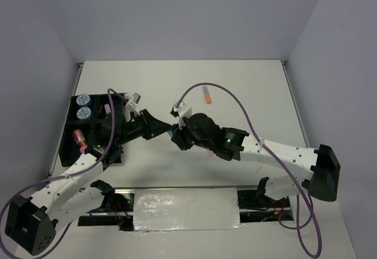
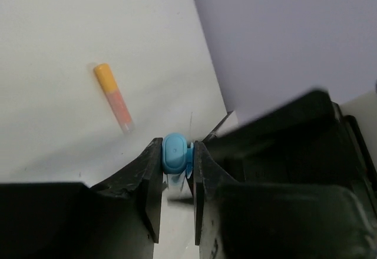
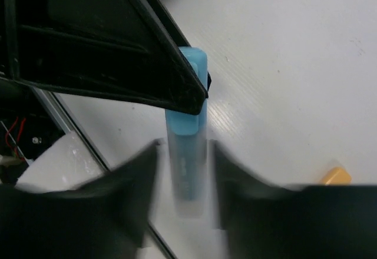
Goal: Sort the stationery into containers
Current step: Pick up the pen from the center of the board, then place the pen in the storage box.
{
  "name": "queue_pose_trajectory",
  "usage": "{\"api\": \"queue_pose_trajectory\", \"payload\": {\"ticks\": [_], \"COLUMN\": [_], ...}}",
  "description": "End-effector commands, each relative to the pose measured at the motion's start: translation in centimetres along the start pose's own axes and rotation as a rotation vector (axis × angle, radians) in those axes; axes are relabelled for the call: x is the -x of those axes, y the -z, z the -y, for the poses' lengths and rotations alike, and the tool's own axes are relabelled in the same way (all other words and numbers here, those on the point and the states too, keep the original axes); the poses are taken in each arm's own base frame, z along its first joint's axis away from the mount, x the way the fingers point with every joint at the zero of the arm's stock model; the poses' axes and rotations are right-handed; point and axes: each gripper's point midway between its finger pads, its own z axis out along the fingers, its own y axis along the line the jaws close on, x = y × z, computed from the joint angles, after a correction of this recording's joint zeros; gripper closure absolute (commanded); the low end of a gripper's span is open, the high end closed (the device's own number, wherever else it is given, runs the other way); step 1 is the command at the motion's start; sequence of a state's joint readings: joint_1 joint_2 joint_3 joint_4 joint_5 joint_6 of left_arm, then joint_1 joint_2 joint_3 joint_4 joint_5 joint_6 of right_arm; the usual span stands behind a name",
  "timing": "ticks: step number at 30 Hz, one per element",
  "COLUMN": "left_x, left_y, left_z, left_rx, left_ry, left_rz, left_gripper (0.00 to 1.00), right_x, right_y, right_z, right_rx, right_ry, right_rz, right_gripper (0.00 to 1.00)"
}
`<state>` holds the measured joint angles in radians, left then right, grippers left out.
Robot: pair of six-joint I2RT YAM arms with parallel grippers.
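Your left gripper (image 2: 177,148) is clenched on the rounded cap end of the light-blue stick (image 2: 175,156); both jaws lie against the sides of the cap. Your right gripper (image 3: 184,147) is opening around the same stick's barrel, lower down, with one finger on each side. So the stick is in the air between the two grippers, above the middle of the worktop (image 1: 247,94), and touches nothing else.

I judge the stick to be light and stiff, with a smooth plastic skin that can slip or turn between hard fingers. The cap is short and round, so the left hold has little surface. The barrel is the better place to take it, near the middle. If the cap only sits pushed on, a pull along the stick could take it off.

The long axis runs from one gripper to the other. The cap end points into the left gripper, almost straight at that wrist camera, and the other end passes back between the right fingers. From above it seems close to level, but I cannot tell this surely.

Farther out, the pink-orange highlighter (image 1: 206,94) lies flat on the worktop, well apart. The black organiser tray (image 1: 66,144) stands at the left, with two patterned rolls (image 1: 83,107) in its far compartment.
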<state>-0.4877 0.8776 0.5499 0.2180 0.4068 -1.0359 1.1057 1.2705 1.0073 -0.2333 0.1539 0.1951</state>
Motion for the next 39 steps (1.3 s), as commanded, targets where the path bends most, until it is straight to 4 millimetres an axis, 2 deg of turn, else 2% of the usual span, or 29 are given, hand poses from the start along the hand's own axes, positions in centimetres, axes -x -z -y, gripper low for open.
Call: {"api": "queue_pose_trajectory", "payload": {"ticks": [1, 2, 3, 5, 6, 7, 8, 9, 10, 11, 13, 14, 15, 16, 17, 18, 19, 21, 26, 28, 30, 37, 39], "left_x": [1.4, 2.3, 4.3, 7.0, 9.2, 11.0, 12.9, 14.1, 15.8, 17.6, 20.2, 21.0, 21.8, 24.0, 24.7, 26.0, 26.4, 28.0, 28.2, 27.3, 26.5, 24.8, 23.9], "left_y": [0.3, 0.5, 0.9, 2.8, 3.9, 4.4, 6.4, 7.5, 7.9, 9.4, 10.1, 11.5, 11.9, 13.6, 14.2, 14.4, 14.6, 13.6, 11.6, 10.9, 10.3, 9.3, 9.2], "left_z": [1.5, 0.7, -1.5, -4.3, -6.2, -7.2, -9.5, -10.9, -11.8, -13.0, -14.3, -15.3, -15.9, -17.0, -17.4, -17.1, -18.7, -19.8, -23.2, -24.8, -25.8, -27.9, -28.6], "left_rx": [0.018, 0.088, 0.238, 0.466, 0.589, 0.668, 0.782, 0.851, 0.899, 0.945, 0.999, 1.071, 1.119, 1.224, 1.267, 1.285, 1.331, 1.331, 1.34, 1.339, 1.331, 1.318, 1.326], "left_ry": [-0.091, -0.117, -0.142, -0.22, -0.239, -0.281, -0.261, -0.252, -0.258, -0.235, -0.225, -0.2, -0.201, -0.194, -0.19, -0.197, -0.182, -0.196, -0.164, -0.138, -0.118, -0.082, -0.061], "left_rz": [0.021, 0.047, 0.133, 0.168, 0.229, 0.236, 0.26, 0.271, 0.269, 0.31, 0.338, 0.351, 0.356, 0.409, 0.418, 0.432, 0.418, 0.425, 0.347, 0.318, 0.297, 0.257, 0.229], "left_gripper": [1.0, 1.0, 1.0, 1.0, 1.0, 1.0, 1.0, 1.0, 1.0, 1.0, 1.0, 1.0, 1.0, 1.0, 1.0, 1.0, 1.0, 1.0, 1.0, 1.0, 0.92, 0.75, 0.62], "right_x": [4.0, 3.9, 4.5, 3.6, 4.5, 3.8, 3.6, 4.2, 3.7, 3.5, 3.2, 3.0, 2.5, 2.2, 1.8, 1.1, 0.7, 0.0, -0.9, -1.0, -1.0, -1.3, -1.7], "right_y": [0.0, 0.3, 1.2, 2.0, 3.6, 4.1, 4.8, 6.3, 6.7, 7.2, 8.4, 8.9, 9.0, 9.1, 9.4, 9.4, 9.5, 9.8, 10.0, 10.0, 9.8, 9.1, 8.7], "right_z": [-0.6, -0.2, 0.7, 1.8, 2.5, 3.2, 3.7, 4.4, 5.0, 5.2, 5.9, 6.2, 6.5, 6.8, 6.9, 7.1, 7.2, 7.3, 7.4, 7.2, 7.2, 7.1, 7.3], "right_rx": [-0.006, -0.025, -0.043, -0.063, -0.067, -0.086, -0.098, -0.112, -0.126, -0.129, -0.139, -0.149, -0.157, -0.165, -0.166, -0.171, -0.171, -0.168, -0.152, -0.142, -0.14, -0.139, -0.149], "right_ry": [-0.044, -0.055, -0.082, -0.104, -0.121, -0.124, -0.129, -0.143, -0.146, -0.141, -0.143, -0.143, -0.143, -0.142, -0.138, -0.132, -0.127, -0.116, -0.115, -0.114, -0.112, -0.12, -0.133], "right_rz": [0.121, 0.124, 0.154, 0.159, 0.207, 0.207, 0.211, 0.252, 0.251, 0.254, 0.275, 0.281, 0.274, 0.27, 0.267, 0.255, 0.248, 0.247, 0.256, 0.255, 0.252, 0.238, 0.222], "right_gripper": [0.28, 0.24, 0.23, 0.05, 0.04, 0.04, 0.03, 0.03, 0.02, 0.02, 0.01, 0.01, 0.01, 0.01, 0.01, 0.01, 0.01, 0.01, 0.01, 0.01, 0.01, 0.01, 0.01]}}
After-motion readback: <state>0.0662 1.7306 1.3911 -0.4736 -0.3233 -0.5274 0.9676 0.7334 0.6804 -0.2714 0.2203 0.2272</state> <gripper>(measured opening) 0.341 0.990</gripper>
